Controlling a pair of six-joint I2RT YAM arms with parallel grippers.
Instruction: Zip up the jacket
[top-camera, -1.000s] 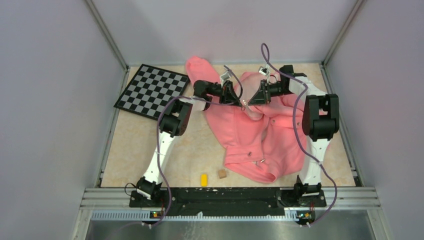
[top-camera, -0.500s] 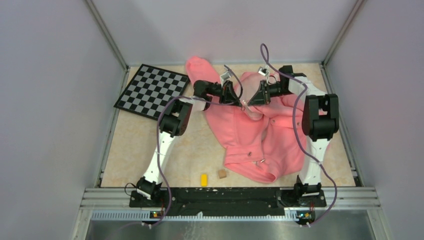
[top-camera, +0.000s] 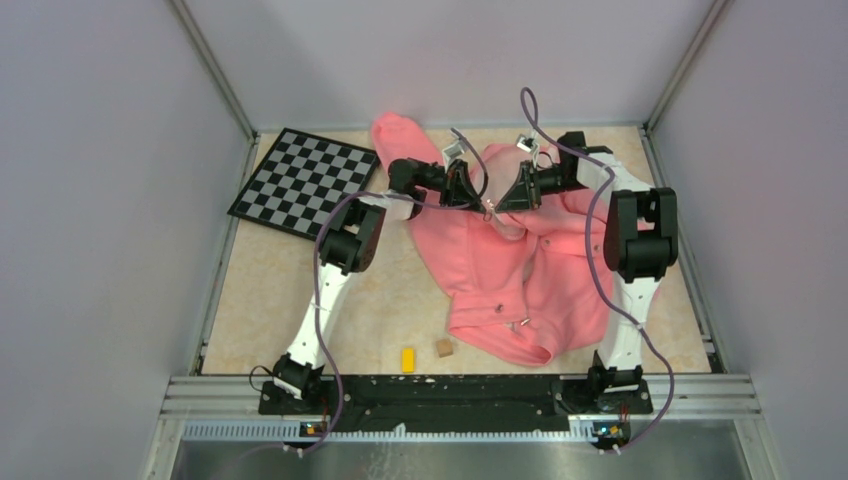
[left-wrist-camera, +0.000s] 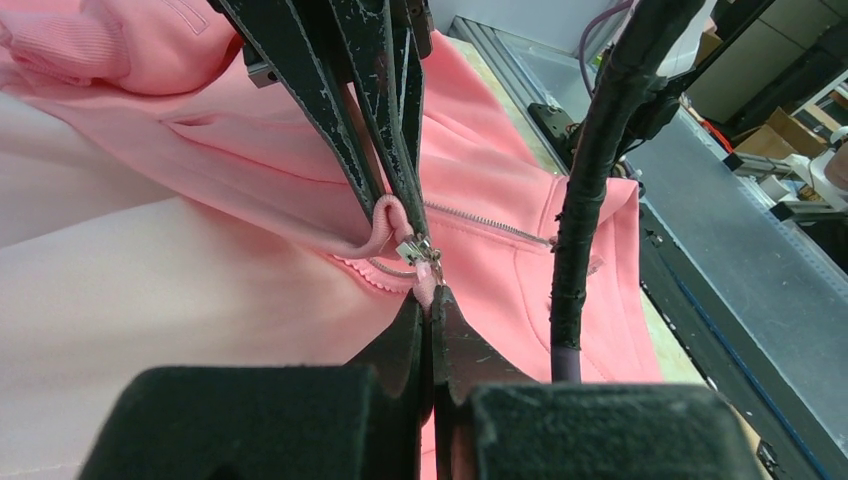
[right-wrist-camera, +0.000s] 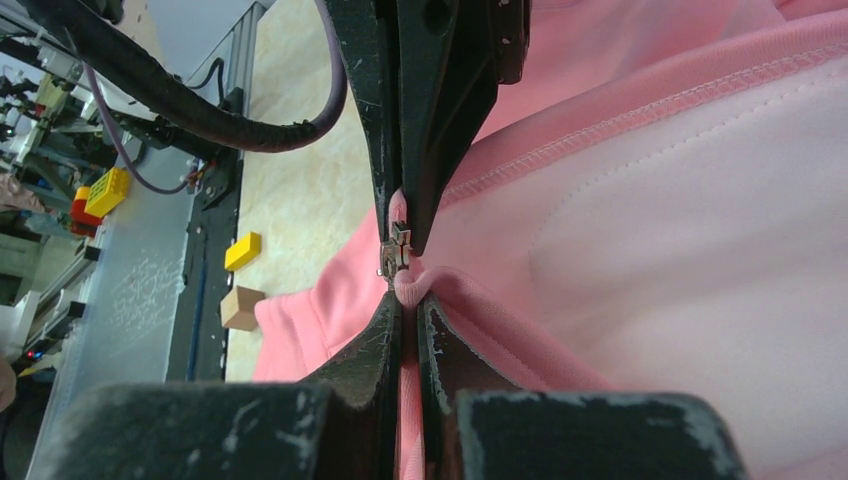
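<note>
The salmon-pink jacket (top-camera: 510, 270) lies crumpled on the table at centre right, with its paler lining (left-wrist-camera: 150, 300) showing. My left gripper (top-camera: 478, 203) and right gripper (top-camera: 497, 205) meet tip to tip above its far part. In the left wrist view my left gripper (left-wrist-camera: 430, 295) is shut on a bit of the jacket's zipper edge, just below the small metal slider (left-wrist-camera: 418, 248). In the right wrist view my right gripper (right-wrist-camera: 408, 295) is shut on a fold of the jacket's edge right under the slider (right-wrist-camera: 397, 245). The zipper teeth (left-wrist-camera: 480, 222) run away to the right.
A checkerboard (top-camera: 305, 180) lies at the far left. A yellow block (top-camera: 408, 359) and a brown cube (top-camera: 443, 348) sit near the front edge, left of the jacket's hem. A metal ring (top-camera: 522, 323) lies on the near part of the jacket. Grey walls enclose the table.
</note>
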